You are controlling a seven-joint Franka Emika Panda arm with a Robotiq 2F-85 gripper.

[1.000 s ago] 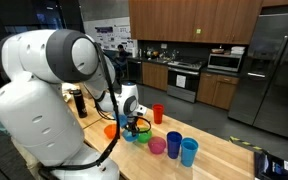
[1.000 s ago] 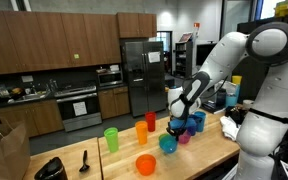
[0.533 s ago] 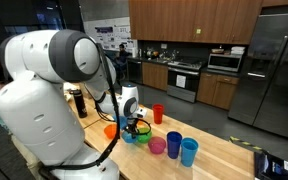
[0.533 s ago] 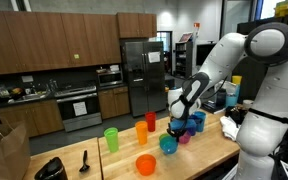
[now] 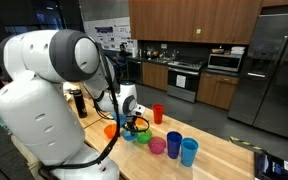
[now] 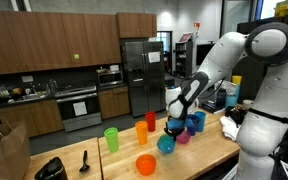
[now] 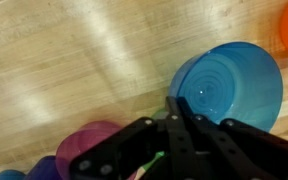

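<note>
Wood-grain counter carries everything. In an exterior view, your gripper stands over the teal bowl near the counter's middle, with an orange bowl just beside it and a red cup behind. In an exterior view again, the bowl sits between an orange cup and a blue cup; whether it rests on the wood is hard to tell. In the wrist view, the jaws are clenched on the bowl's near rim. A thin rim pinch can swivel, so hold the wrist level and move slowly. Mind the pink bowl just beside the gripper; it crowds that side.
</note>
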